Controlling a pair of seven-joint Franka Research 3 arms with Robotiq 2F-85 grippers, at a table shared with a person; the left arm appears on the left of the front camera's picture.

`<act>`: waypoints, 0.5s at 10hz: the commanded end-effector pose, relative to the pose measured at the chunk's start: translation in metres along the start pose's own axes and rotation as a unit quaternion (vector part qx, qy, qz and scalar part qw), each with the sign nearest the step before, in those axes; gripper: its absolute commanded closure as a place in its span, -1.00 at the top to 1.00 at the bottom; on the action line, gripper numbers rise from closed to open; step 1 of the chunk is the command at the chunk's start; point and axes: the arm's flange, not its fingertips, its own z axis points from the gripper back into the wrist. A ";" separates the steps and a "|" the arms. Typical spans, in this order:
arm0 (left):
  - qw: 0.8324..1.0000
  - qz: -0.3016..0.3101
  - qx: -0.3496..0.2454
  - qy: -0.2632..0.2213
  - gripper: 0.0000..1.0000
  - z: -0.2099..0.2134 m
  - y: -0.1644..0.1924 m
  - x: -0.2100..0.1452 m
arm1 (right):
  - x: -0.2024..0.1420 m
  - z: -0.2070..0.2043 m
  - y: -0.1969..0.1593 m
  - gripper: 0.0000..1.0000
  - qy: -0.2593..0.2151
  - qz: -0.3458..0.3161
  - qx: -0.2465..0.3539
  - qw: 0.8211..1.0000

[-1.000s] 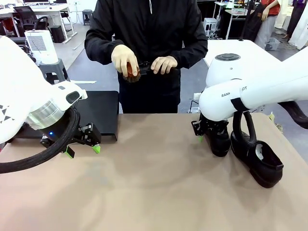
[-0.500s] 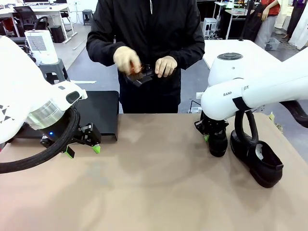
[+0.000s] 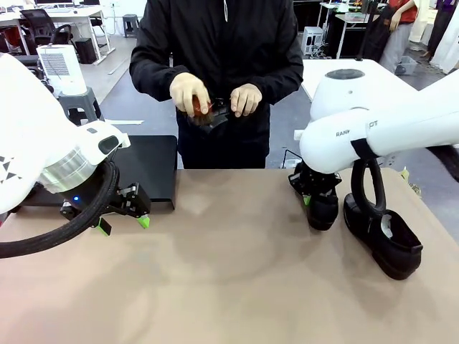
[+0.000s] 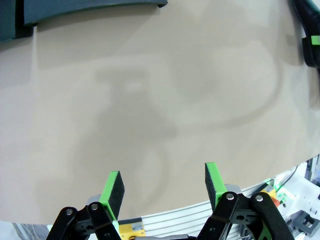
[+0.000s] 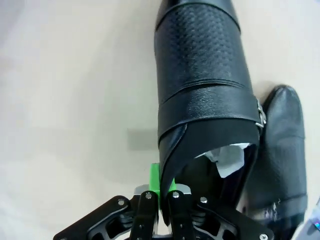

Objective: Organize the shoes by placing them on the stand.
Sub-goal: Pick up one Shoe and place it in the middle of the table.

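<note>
My right gripper (image 3: pixel 313 195) is shut on the rim of a black shoe (image 3: pixel 323 212) at the table's right side. In the right wrist view the fingers (image 5: pixel 161 186) pinch the shoe's (image 5: pixel 204 75) side wall by the pale lining. A second shoe (image 3: pixel 384 238) lies just to its right, and its toe (image 5: pixel 282 150) shows beside the held one. The black stand (image 3: pixel 147 169) sits at the far left. In front of it my left gripper (image 3: pixel 123 223) hovers open above bare table, its pads (image 4: pixel 114 184) wide apart. The person holds a third shoe (image 3: pixel 215 115).
The person stands at the far edge, rubbing that shoe with a brown brush (image 3: pixel 199 107) held in one hand. The tan table (image 3: pixel 229 287) is free across the middle and front. The stand's edge (image 4: pixel 90 10) shows in the left wrist view.
My right gripper has shut on the shoe's rim, and the arm has risen slightly, turning the shoe a little. The person's hands have kept moving on their shoe. The left arm is still.
</note>
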 end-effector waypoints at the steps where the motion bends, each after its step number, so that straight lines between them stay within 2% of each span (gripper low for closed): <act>1: 1.000 -0.002 0.000 0.000 0.69 0.000 0.003 0.000 | -0.054 0.064 0.021 -1.00 -0.025 -0.025 0.027 0.999; 3: 1.000 -0.002 0.000 0.000 0.69 0.000 0.003 0.000 | -0.101 0.087 0.048 -1.00 -0.010 -0.003 0.070 0.997; 4: 1.000 -0.002 0.000 0.000 0.69 0.000 0.003 0.000 | -0.123 0.091 0.063 -1.00 0.015 0.020 0.078 0.997; 5: 1.000 -0.002 0.000 0.000 0.69 0.000 0.003 0.000 | -0.079 0.084 0.046 -1.00 -0.013 -0.003 0.049 0.999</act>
